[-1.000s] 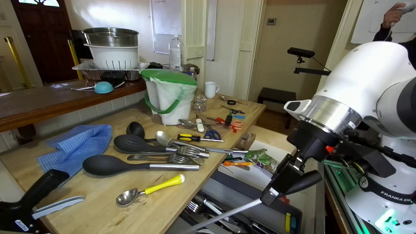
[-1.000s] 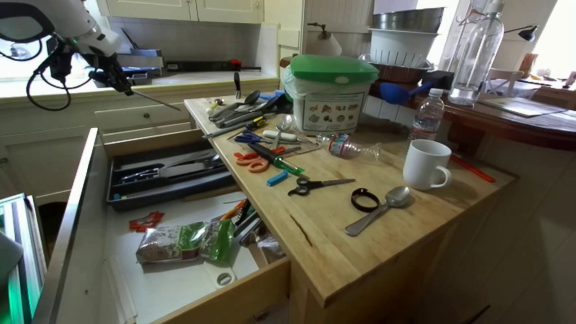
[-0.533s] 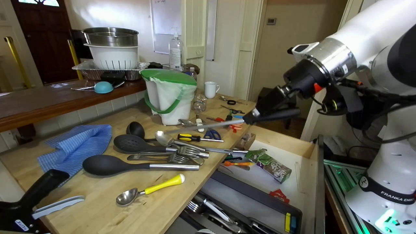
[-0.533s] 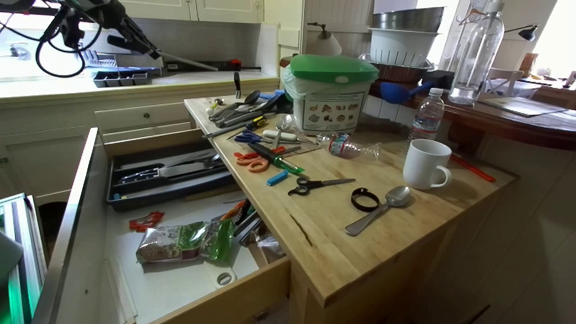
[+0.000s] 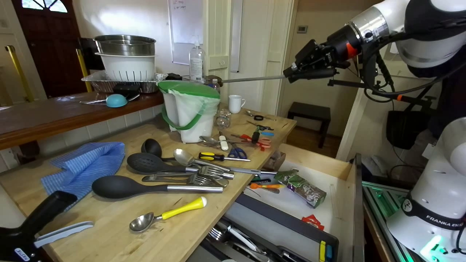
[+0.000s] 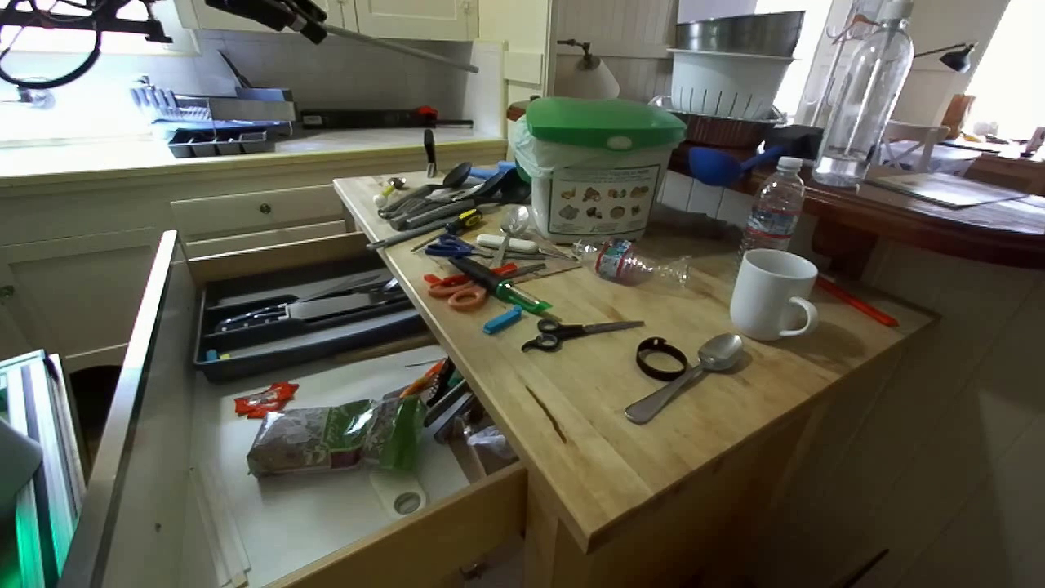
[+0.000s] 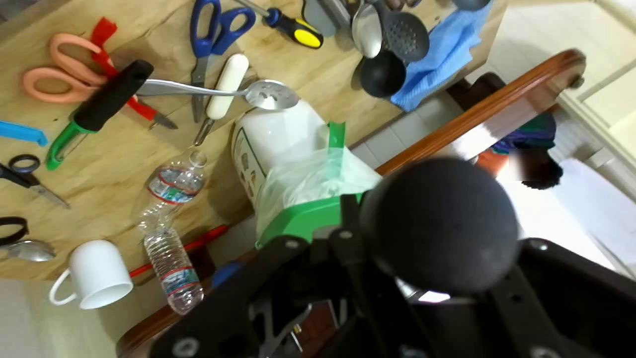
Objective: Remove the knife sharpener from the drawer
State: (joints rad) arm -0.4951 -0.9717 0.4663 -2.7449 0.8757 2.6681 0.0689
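grey, likely stiff and slippery along the thin metal sharpening rod (image 5: 253, 78). clamped in the closed black tool (image 5: 289, 74) near its rounded black handle (image 7: 439, 223). probably best held there.

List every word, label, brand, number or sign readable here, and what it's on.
"FRANKA EM", then illegible: black band on the robot's base.
Round emblem, no readable letters: same band.
Unreadable, too small or blurred: whiteboard writing; labels on pump bottle, green-lidded bin, standing water bottle, lying bottle and black-handled tool; any print on packet in drawer.
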